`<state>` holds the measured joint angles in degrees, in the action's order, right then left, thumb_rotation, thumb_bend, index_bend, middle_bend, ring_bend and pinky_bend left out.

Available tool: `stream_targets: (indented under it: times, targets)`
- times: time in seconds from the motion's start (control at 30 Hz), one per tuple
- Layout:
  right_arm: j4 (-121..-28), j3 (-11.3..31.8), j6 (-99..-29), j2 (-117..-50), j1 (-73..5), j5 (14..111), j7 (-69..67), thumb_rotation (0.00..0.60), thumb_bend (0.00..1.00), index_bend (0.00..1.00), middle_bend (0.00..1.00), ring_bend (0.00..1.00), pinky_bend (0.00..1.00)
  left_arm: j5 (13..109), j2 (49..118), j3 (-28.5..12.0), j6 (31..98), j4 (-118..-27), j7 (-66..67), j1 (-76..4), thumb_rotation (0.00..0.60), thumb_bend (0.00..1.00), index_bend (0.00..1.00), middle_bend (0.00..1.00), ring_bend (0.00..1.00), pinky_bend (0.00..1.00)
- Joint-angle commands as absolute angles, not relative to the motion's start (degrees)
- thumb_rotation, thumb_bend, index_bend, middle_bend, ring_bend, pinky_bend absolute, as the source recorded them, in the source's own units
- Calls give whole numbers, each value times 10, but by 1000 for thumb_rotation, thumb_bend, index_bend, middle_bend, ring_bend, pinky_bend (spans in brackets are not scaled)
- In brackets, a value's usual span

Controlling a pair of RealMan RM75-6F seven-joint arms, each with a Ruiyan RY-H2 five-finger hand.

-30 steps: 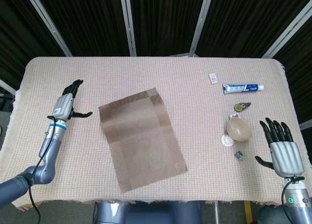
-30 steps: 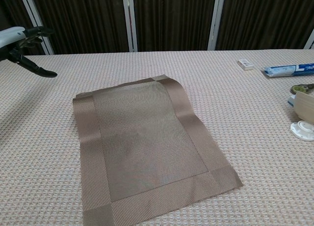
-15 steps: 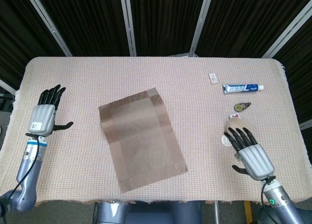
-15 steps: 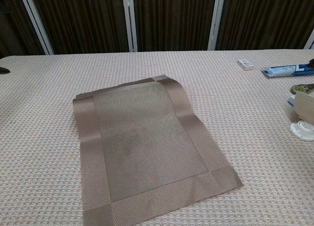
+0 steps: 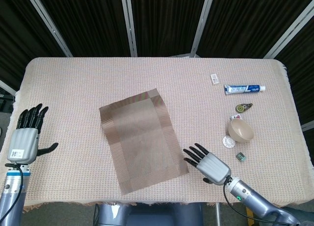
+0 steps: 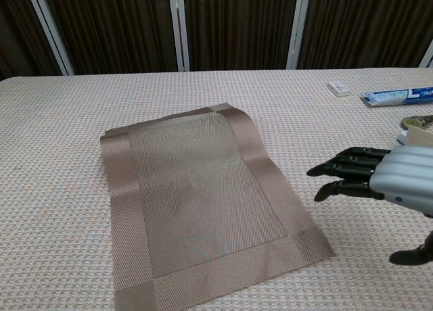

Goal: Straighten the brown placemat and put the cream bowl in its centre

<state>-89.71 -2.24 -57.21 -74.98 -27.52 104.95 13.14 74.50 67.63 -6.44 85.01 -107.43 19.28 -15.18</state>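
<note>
The brown placemat (image 5: pixel 143 139) (image 6: pixel 203 203) lies skewed on the table, its long side tilted toward the front right. The cream bowl (image 5: pixel 240 129) stands upright at the right, apart from the mat; only its edge (image 6: pixel 417 138) shows in the chest view. My right hand (image 5: pixel 207 163) (image 6: pixel 379 179) hovers open, fingers spread and pointing left, just off the mat's front right corner, touching nothing. My left hand (image 5: pixel 25 138) is open above the table's left front part, far from the mat and out of the chest view.
A toothpaste tube (image 5: pixel 244 89), a small white box (image 5: pixel 215 78), a round dark object (image 5: pixel 242 107), a white lid (image 5: pixel 228 141) and a small green cube (image 5: pixel 240 156) lie around the bowl. The woven tablecloth (image 5: pixel 98 78) covers the table.
My right hand has swept left from beside the bowl to the mat's front right corner. My left hand has drawn back toward the table's left front edge.
</note>
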Motion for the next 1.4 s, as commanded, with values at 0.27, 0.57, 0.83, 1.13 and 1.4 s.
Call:
stream_targets:
  times: [0.27, 0.57, 0.83, 1.13, 1.4]
  targets:
    - [-829, -22, -555, -821, -302, 1052, 142, 600, 230, 219, 34, 0, 0, 751, 673, -62, 845, -1057, 180, -146, 600, 0, 0, 0, 0, 0]
    - [-814, -30, -553, -840, -303, 1037, 152, 600, 228, 219, 35, 0, 0, 757, 669, -62, 835, -1059, 168, -146, 600, 0, 0, 0, 0, 0]
    - [-803, -36, -558, -858, -304, 1028, 153, 600, 228, 219, 43, 0, 0, 760, 674, -62, 830, -1054, 173, -147, 600, 0, 0, 0, 0, 0]
    - [-781, -41, -564, -885, -309, 1027, 153, 600, 229, 222, 51, 0, 0, 761, 674, -63, 827, -1053, 174, -146, 600, 0, 0, 0, 0, 0]
    - [-761, -35, -588, -902, -315, 1030, 148, 600, 230, 224, 64, 0, 0, 762, 673, -63, 825, -1052, 171, -144, 600, 0, 0, 0, 0, 0]
